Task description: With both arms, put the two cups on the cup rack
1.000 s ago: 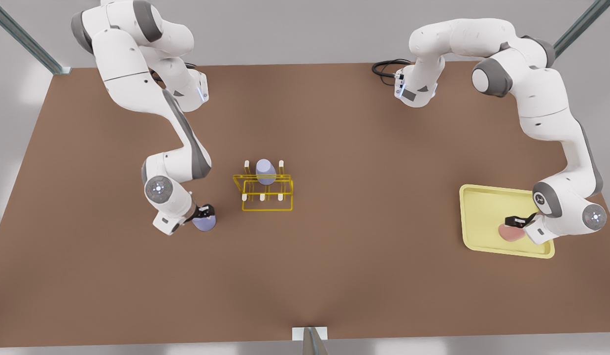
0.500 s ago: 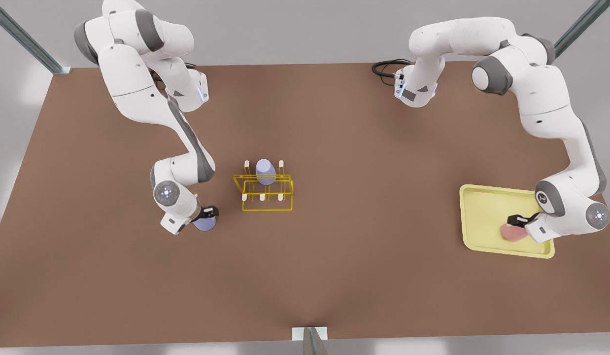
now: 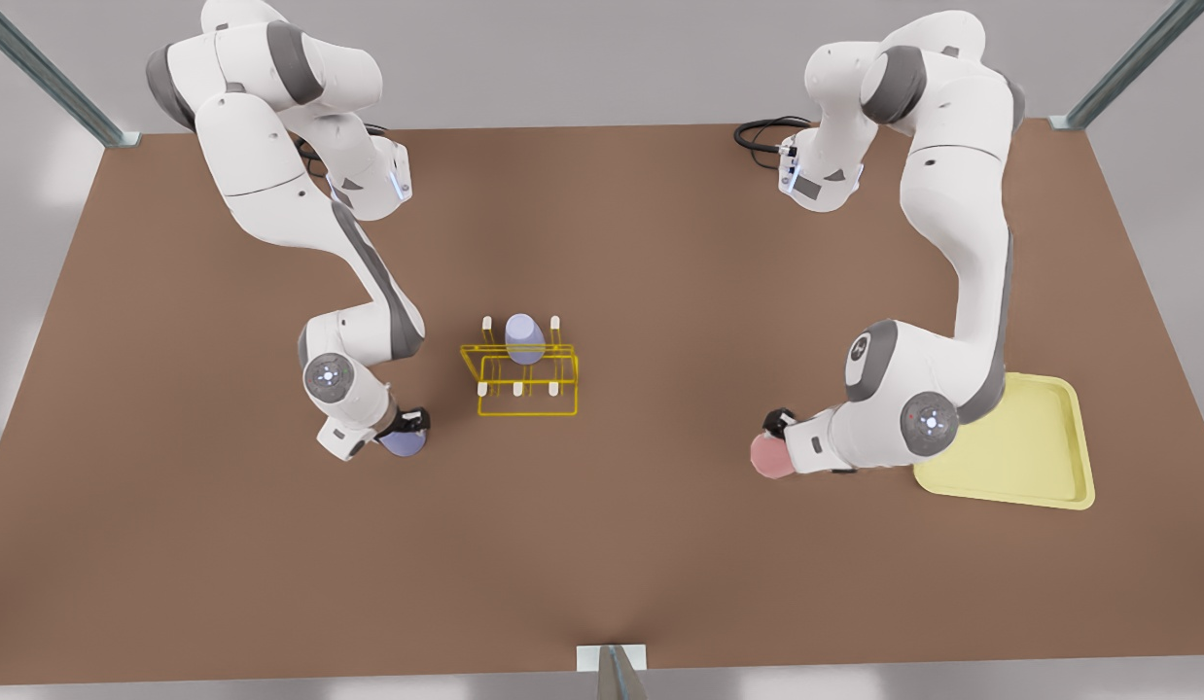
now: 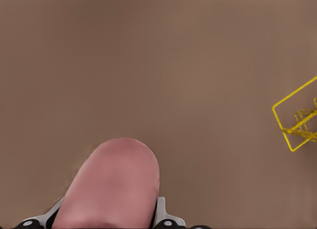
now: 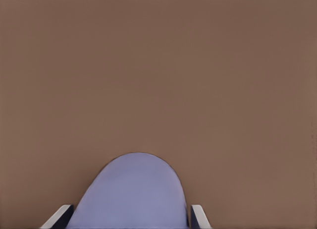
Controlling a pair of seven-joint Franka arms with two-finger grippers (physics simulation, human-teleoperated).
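**Both cups gripped, rack between the hands**

Left hand point(image 3: 779, 424) — on the front view's right — clamped around the salmon pink cup point(image 3: 772, 455), fingers point(image 4: 166, 220) pressed to either side of the cup point(image 4: 111, 184) in the left wrist view. Cup projecting straight out from between the fingers, held above the bare brown bench point(image 3: 660, 544), just off the edge of the pale-yellow tray point(image 3: 1035, 457) lying behind the arm. Cup rack point(image 3: 520, 374) well apart from this hand, toward the front view's left; a corner of its yellow wire frame point(image 4: 297, 120) visible far off in the left wrist view.

Right hand point(image 3: 410, 424) — on the front view's left — closed on a lavender cup point(image 3: 404, 442), fingers point(image 5: 198, 216) flanking the cup point(image 5: 133, 192) in the right wrist view, cup jutting forward from the grip over open bench. Rack near this hand, just to its side toward the front view's right, not touching.

Second lavender cup point(image 3: 524, 337) already seated on the rack's back row, between two white-tipped pegs point(image 3: 555, 324).
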